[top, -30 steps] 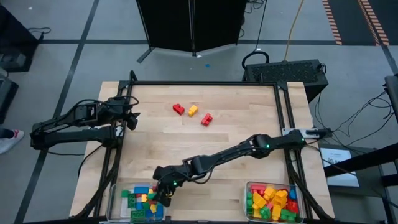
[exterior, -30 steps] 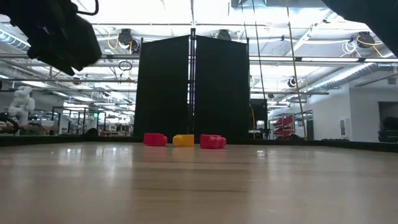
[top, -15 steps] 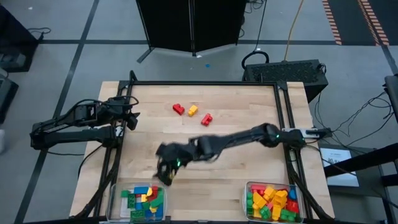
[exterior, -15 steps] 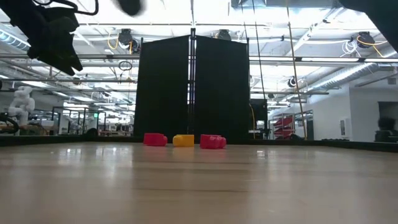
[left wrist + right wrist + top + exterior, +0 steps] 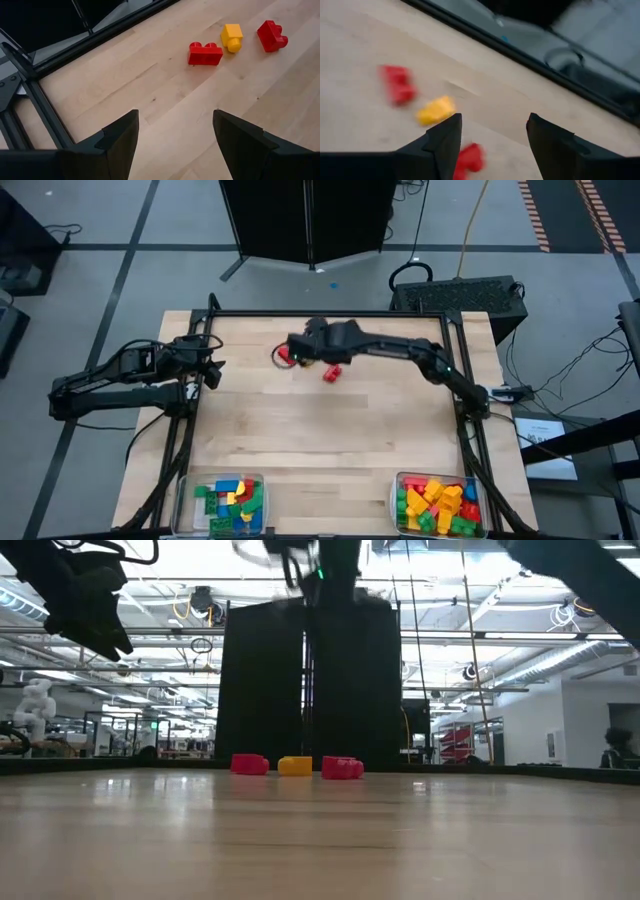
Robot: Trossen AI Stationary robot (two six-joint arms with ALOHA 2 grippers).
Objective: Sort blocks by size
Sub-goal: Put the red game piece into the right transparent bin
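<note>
While the left tool [image 5: 172, 135] sits parked at the left edge of the tabletop [image 5: 330, 430], fingers spread and holding nothing, three loose blocks lie in a row near the far edge: a red block [image 5: 205, 53], a yellow block [image 5: 231, 37] and another red block [image 5: 271, 35]. The right tool [image 5: 492, 137] hangs right above that little row, fingers spread apart, nothing between them. At the near edge there's a left bin [image 5: 228, 502] with a jumble of mostly green, blue and yellow blocks, and a right bin [image 5: 440, 502] packed with red, yellow and green ones.
</note>
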